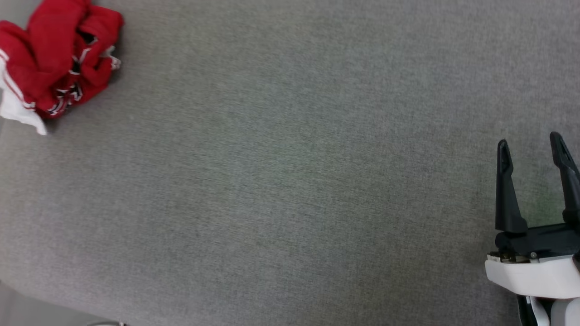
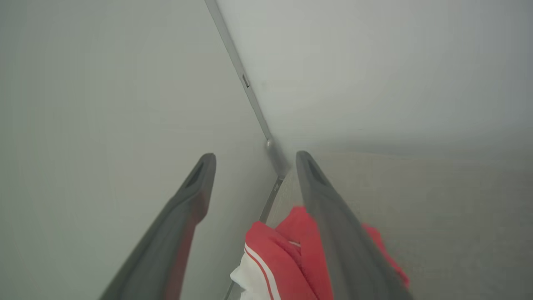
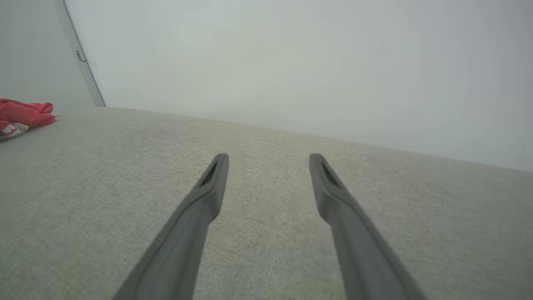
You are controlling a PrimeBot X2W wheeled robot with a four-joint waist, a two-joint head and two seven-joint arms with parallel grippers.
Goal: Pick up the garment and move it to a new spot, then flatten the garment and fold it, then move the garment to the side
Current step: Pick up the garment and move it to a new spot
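The garment (image 1: 54, 63) lies crumpled in a red heap with a white sleeve and striped trim at the far left corner of the grey fabric surface (image 1: 290, 181). In the left wrist view my left gripper (image 2: 254, 160) is open above the garment (image 2: 287, 258), which shows between and under its two fingers. My right gripper (image 1: 530, 142) is open at the lower right, far from the garment, with nothing between its fingers. The right wrist view shows that gripper (image 3: 268, 160) open over bare fabric, and the garment (image 3: 25, 116) small at the far left.
Pale walls (image 3: 291, 62) rise behind the surface and meet in a corner with a grey strip (image 2: 245, 83) next to the garment. The surface's near edge (image 1: 54, 303) runs across the lower left of the head view.
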